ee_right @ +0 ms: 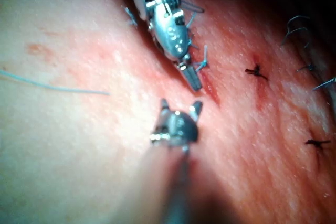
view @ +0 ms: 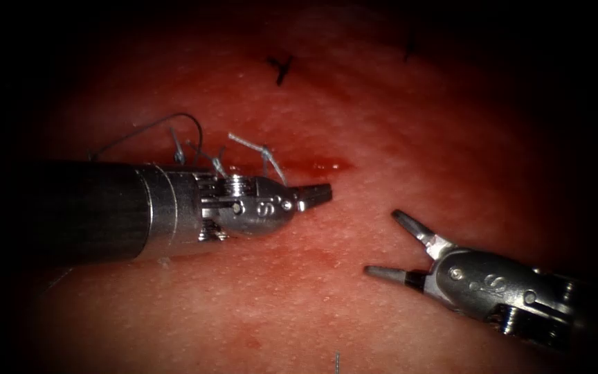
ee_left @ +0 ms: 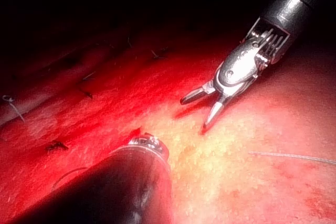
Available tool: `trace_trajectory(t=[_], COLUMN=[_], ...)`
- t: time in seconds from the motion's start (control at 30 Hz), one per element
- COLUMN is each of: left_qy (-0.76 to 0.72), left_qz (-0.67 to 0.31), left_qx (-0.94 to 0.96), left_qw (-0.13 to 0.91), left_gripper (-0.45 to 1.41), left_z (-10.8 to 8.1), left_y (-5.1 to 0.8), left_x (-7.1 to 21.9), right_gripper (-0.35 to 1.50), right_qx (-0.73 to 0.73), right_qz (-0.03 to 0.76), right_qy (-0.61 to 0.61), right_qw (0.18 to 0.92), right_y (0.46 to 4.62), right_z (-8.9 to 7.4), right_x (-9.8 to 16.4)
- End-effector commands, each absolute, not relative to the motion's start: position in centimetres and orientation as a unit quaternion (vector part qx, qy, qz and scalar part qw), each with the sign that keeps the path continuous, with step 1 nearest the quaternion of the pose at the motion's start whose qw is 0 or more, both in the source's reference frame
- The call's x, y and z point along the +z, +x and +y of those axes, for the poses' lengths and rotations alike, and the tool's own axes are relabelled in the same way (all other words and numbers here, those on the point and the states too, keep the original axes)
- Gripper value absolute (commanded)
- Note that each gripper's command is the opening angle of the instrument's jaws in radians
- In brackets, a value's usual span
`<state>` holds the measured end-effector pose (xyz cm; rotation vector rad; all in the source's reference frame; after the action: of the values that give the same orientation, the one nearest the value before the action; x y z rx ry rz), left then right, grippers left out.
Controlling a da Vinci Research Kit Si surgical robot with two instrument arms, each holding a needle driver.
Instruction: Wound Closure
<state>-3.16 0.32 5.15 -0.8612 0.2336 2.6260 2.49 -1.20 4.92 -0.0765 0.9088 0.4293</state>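
Observation:
The tissue point(view: 382, 125) carries a cut point(view: 316, 166) with red fluid pooled at its open right end. Tied stitches with short cut ends point(view: 264, 151) stand on the cut's left part, and a thin thread loop point(view: 189, 122) arcs above them. My left tool point(view: 316, 195) reaches in from the left, jaws shut with nothing seen between them, its tip just below the wet end of the cut. It appears again as left tool point(ee_right: 193, 80). My right tool point(view: 385, 244) hovers over bare tissue to the right and below, jaws open and holding nothing; also right tool point(ee_left: 199, 111), right tool point(ee_right: 181, 107).
Older dark stitches point(view: 282, 68) mark the tissue farther back, with more dark stitches point(ee_right: 255, 70) beside the cut. A loose strand of thread point(ee_left: 294, 156) lies on the pale tissue; the same loose strand point(ee_right: 52, 85) lies apart from both tools. A short thread end point(view: 337, 360) sits at the near edge.

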Motion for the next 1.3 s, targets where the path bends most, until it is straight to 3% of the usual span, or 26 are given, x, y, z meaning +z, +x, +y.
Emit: trace_trajectory(t=[0.03, 0.47, 0.57, 0.67, 0.93, 1.3], left_qy=[-0.311, -0.336, -0.339, -0.344, -0.359, -0.369], left_qz=[0.088, 0.098, 0.099, 0.103, 0.118, 0.116], left_qx=[0.928, 0.918, 0.917, 0.914, 0.903, 0.900], left_qw=[0.184, 0.186, 0.186, 0.190, 0.204, 0.201], left_gripper=[-0.45, -0.45, -0.43, -0.28, -0.30, -0.35], left_z=[0.4, 0.3, 0.2, 0.2, 0.4, 0.4], left_y=[-3.19, -2.73, -2.63, -2.55, -2.44, -2.49], left_x=[5.2, 4.9, 4.8, 4.8, 4.7, 4.7], right_gripper=[1.22, 1.17, 1.17, 1.15, 1.13, 1.10], right_qx=[0.205, 0.140, 0.126, 0.104, 0.032, -0.033], right_qz=[0.436, 0.518, 0.531, 0.549, 0.600, 0.581], right_qy=[-0.039, -0.023, -0.028, -0.030, -0.056, -0.098], right_qw=[0.875, 0.844, 0.837, 0.829, 0.797, 0.808], right_y=[2.57, 2.76, 2.91, 3.10, 3.56, 3.85], right_z=[-1.1, -0.6, -0.5, -0.5, -0.5, -0.5], right_x=[5.0, 5.5, 5.6, 5.6, 5.7, 6.1])
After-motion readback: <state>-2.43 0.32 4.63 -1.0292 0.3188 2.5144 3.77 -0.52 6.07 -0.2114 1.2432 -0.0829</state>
